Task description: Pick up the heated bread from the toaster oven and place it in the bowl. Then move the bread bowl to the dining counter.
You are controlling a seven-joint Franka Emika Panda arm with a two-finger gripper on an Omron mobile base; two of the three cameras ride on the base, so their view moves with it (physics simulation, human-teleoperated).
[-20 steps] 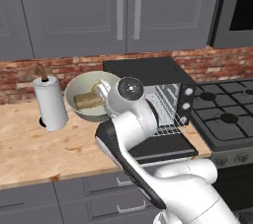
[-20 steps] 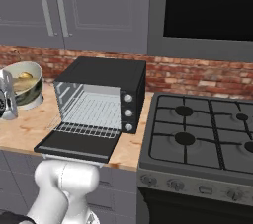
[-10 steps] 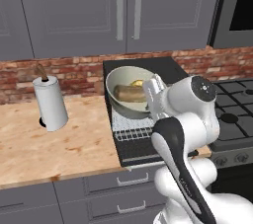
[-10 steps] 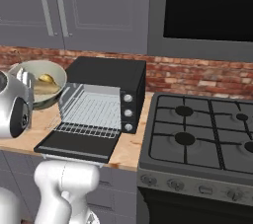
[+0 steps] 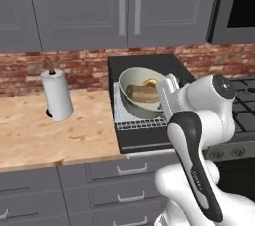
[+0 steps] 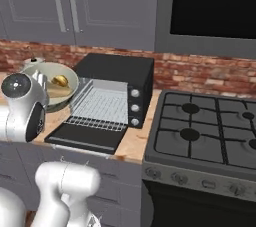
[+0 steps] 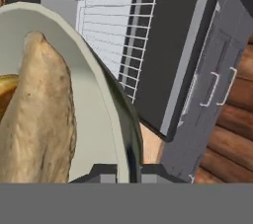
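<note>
Holding the bowl [image 5: 141, 93] by its rim in our gripper [image 7: 129, 172], we have it lifted above the toaster oven's [image 6: 118, 83] open door, with the small golden bread [image 6: 60, 80] and a pale loaf [image 7: 39, 119] inside the bowl.

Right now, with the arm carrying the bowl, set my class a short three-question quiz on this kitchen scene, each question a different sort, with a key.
1. True or false: the toaster oven door is closed.
2. What does the gripper hold? A) the paper towel roll B) the rim of the bowl C) an oven knob
3. Name the two things lying in the bowl.

Key
1. False: the door hangs open and the wire rack is pulled out.
2. B: the fingertips sit either side of the rim in the hand view.
3. A long tan loaf and a small golden piece of bread.
</note>
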